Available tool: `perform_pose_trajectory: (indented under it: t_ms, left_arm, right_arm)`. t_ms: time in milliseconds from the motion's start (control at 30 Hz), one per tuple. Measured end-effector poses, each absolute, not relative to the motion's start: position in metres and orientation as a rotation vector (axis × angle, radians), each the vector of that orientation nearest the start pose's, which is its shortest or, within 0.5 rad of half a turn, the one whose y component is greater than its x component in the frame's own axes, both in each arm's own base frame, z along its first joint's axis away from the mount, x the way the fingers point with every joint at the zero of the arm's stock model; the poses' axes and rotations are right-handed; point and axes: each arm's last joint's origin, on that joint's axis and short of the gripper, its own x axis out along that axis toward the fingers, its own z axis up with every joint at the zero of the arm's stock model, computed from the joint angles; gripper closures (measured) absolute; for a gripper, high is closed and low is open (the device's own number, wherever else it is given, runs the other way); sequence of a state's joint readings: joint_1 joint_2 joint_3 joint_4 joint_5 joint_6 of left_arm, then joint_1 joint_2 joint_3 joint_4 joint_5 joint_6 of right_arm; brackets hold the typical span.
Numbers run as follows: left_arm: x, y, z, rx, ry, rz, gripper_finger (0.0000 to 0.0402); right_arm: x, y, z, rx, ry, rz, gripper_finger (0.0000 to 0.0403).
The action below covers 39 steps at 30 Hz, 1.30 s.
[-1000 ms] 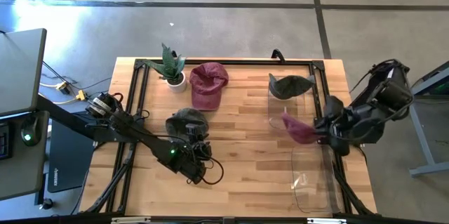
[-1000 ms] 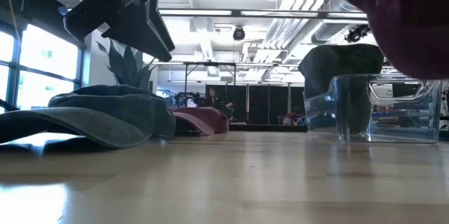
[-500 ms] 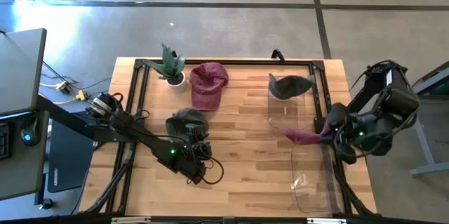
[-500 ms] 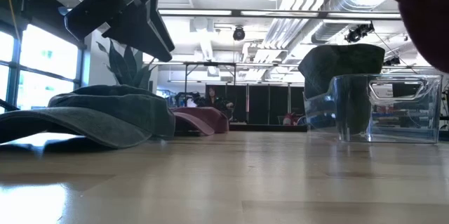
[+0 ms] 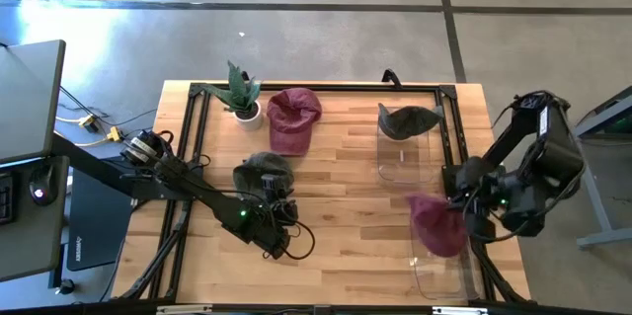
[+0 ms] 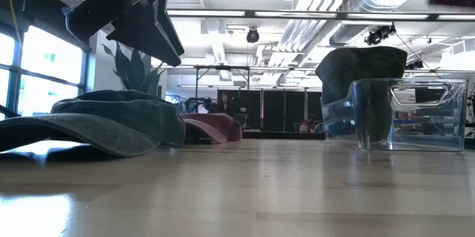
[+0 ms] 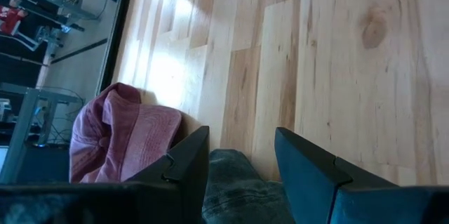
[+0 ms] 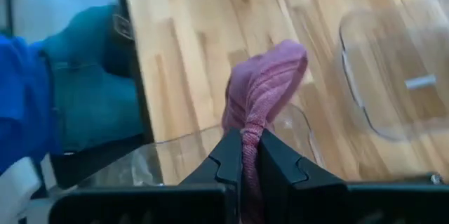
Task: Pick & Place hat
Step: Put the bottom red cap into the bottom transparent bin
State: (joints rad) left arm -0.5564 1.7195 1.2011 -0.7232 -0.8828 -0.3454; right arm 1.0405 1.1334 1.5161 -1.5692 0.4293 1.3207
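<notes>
Landmark: near clear bin [image 5: 439,256], standing on the bench [image 5: 336,216] at its right front
Right tool [image 5: 456,203]: at the bin's right rim, fingers pressed together and pinching the pink hat [image 5: 434,224]; the wrist view shows the fabric [image 8: 263,101] squeezed between both fingers [image 8: 226,164]
Pink hat: hanging from the right tool over the near clear bin, above its open top, whether it touches the bin walls cannot be told
Far clear bin [image 5: 405,152]: just behind the near clear bin, with a dark green hat [image 5: 407,119] standing inside it at the far end
Left tool [image 5: 272,195]: well to the left of the near clear bin, low over a grey-green hat [image 5: 262,169]; fingers [image 7: 189,161] spread, with the denim crown [image 7: 238,189] below them
Maroon hat [image 5: 293,118]: on the bench, far left of the bin and behind the grey-green hat
Potted plant [image 5: 240,93]: beside the maroon hat, farther from the bin
</notes>
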Motion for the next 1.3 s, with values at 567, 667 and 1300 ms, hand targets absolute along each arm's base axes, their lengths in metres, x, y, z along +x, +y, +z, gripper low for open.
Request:
perform_pose_trajectory:
  t_ms: [567, 667, 1300]
  left_arm:
    - [0.292, -0.155, 0.213, 0.492, 0.866, 0.417, 0.0245]
    - [0.292, -0.155, 0.213, 0.492, 0.865, 0.418, 0.0245]
    - [0.293, -0.156, 0.214, 0.486, 0.857, 0.416, 0.0245]
  right_arm:
    - [0.074, 0.136, 0.348, 0.152, 0.925, -0.190, 0.0384]
    - [0.071, 0.140, 0.351, 0.107, 0.870, -0.158, 0.0384]
    - [0.054, 0.172, 0.286, -0.165, 1.010, -0.191, 0.0346]
